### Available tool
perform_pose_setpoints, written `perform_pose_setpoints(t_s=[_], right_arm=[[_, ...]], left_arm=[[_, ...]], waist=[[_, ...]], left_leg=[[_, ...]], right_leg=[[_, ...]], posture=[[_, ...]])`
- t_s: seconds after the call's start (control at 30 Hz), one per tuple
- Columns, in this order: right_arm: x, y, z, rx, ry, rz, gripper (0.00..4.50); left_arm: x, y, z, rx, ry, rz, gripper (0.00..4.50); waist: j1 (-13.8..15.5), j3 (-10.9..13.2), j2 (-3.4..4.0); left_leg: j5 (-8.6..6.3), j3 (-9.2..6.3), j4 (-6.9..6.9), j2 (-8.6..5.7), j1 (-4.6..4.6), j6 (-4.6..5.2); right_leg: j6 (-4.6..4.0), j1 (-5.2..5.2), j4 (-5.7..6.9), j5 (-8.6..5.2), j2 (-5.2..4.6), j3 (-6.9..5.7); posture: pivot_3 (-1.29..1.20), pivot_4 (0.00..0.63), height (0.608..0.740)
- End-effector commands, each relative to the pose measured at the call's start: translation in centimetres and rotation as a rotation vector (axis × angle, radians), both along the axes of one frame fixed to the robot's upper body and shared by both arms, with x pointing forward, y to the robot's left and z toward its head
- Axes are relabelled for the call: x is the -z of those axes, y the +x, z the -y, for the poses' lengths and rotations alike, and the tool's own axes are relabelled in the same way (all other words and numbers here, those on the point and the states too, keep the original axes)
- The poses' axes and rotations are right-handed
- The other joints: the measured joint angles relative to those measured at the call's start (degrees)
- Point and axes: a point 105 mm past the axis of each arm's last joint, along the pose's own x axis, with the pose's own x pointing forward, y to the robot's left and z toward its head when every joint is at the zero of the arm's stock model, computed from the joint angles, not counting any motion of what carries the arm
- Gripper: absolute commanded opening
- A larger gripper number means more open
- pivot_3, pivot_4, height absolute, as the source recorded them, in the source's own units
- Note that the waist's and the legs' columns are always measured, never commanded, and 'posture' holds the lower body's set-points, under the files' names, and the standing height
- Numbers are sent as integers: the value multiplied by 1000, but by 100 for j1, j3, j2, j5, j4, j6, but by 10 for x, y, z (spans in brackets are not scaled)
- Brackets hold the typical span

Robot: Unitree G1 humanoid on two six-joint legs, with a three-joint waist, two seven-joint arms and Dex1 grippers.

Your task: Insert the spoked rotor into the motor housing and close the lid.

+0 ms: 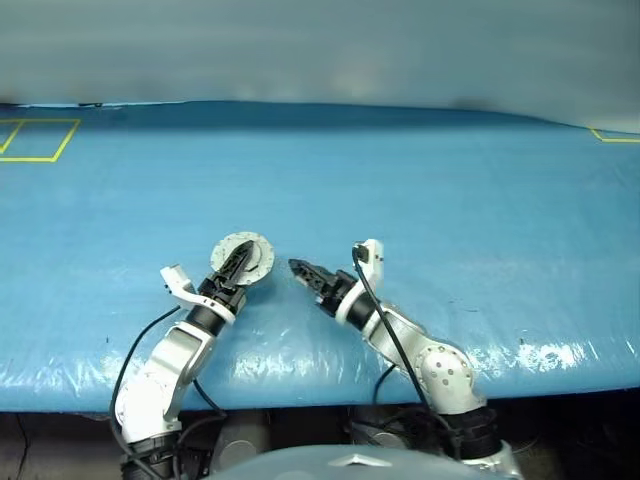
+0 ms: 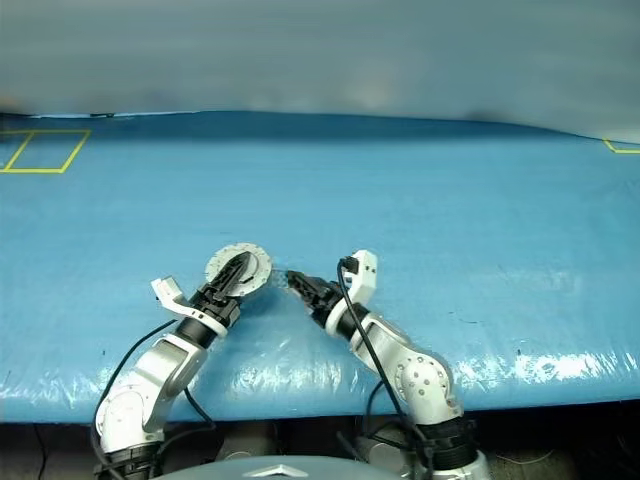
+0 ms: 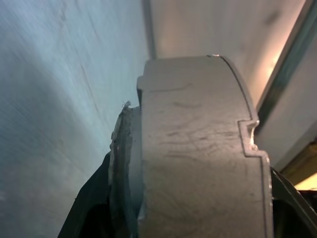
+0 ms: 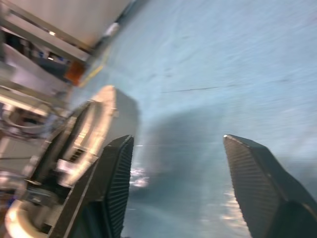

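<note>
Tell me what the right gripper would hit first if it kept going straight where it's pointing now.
Probably the round grey metal motor housing held in the left gripper; the right gripper, jaws open and empty, points toward it, though depth is unclear.

Grey motor housing [image 3: 198,148] with paler scuffed lid [image 1: 243,259]; black fingers [image 4: 111,188]; white-and-silver arms; blue table cover [image 1: 450,200] with yellow outlined squares [image 1: 35,140]

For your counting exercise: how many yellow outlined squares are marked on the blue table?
3, two cut off by the picture's edge: two adjoining yellow squares at the far left corner, one partial yellow outline at the far right edge. Others may lie outside the picture.
</note>
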Motion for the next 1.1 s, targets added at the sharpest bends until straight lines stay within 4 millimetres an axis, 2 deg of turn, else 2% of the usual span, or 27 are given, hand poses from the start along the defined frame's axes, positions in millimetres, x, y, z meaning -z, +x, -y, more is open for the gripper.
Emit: perform_pose_setpoints(t_s=[0.03, 0.07, 0.1, 0.33, 0.47, 0.57, 0.63, 0.8, 0.9, 1.03, 1.07, 1.1], right_arm=[[-25, -5, -4, -12, -123, 259, 4145], [-27, -6, -2, 0, -137, 296, 4450], [-28, -8, 0, 0, -174, 333, 4500], [-18, -16, 6, -23, -381, 477, 4500], [-17, -15, 10, 16, -463, 549, 4500], [-20, -14, 9, 43, -583, 693, 4500], [-18, -14, 8, 46, -596, 699, 4500], [-11, -14, 7, 51, -636, 711, 4500], [-8, -17, 4, 28, -661, 720, 4500], [-6, -18, 3, 26, -654, 706, 4500], [-6, -18, 2, 27, -653, 704, 4500], [-6, -18, 2, 27, -652, 703, 4500]], left_arm=[[-22, 20, -6, -14, 40, 85, 2460], [-22, 26, -9, -21, 52, 87, 2460], [-23, 35, -13, -28, 63, 90, 2460], [-30, 90, -20, -36, 147, 99, 2460], [-28, 122, -17, -44, 229, 85, 2460], [-27, 143, -11, -47, 296, 66, 2460], [-25, 153, -9, -59, 327, 38, 2460], [-17, 166, 1, -67, 402, -35, 2460], [-6, 167, 3, -64, 499, -89, 2460], [6, 162, -4, -65, 512, -138, 2460], [10, 160, -6, -61, 515, -152, 3194], [12, 159, -8, -57, 515, -160, 3439]], waist=[[24, -1, -1], [29, -1, -1], [43, -1, -1], [80, -7, -15], [77, -5, -18], [70, -4, -20], [60, -3, -23], [49, 1, -29], [52, 0, -29], [28, -1, -30], [18, -1, -30], [5, -3, -30]], left_leg=[[2, -3, -1, 0, 0, -3], [3, -7, -1, 0, 0, -5], [4, -6, -1, 0, 2, -6], [5, -6, 7, -10, 1, -8], [8, -10, 5, -10, 1, -12], [14, -8, 5, -15, 1, -22], [15, -8, 1, -15, 0, -25], [14, -9, -4, -15, 0, -23], [14, -9, -3, -15, 1, -23], [13, -9, 1, -15, 11, -20], [10, -10, 3, -15, 13, -15], [11, -10, 4, -15, 14, -14]], right_leg=[[0, -1, 2, 0, 2, -3], [-1, 0, 2, 1, 3, -5], [-1, 3, 0, 1, 2, -4], [6, 8, -5, 7, -3, -1], [3, 9, -4, 7, -2, -6], [3, 9, -7, 7, -4, -3], [3, 8, -9, 7, -4, -3], [2, 5, -7, 8, -8, -5], [2, 7, -5, 8, -9, -5], [3, 15, 2, 8, -9, -4], [3, 15, 4, 8, -8, -4], [4, 15, 6, 8, -8, -4]], posture=[[0, 150, 740], [0, 150, 740], [0, 150, 740], [0, 150, 740], [0, 150, 740], [0, 150, 740], [0, 150, 740], [0, 150, 740], [0, 150, 740], [0, 150, 740], [0, 150, 740], [0, 150, 740]])
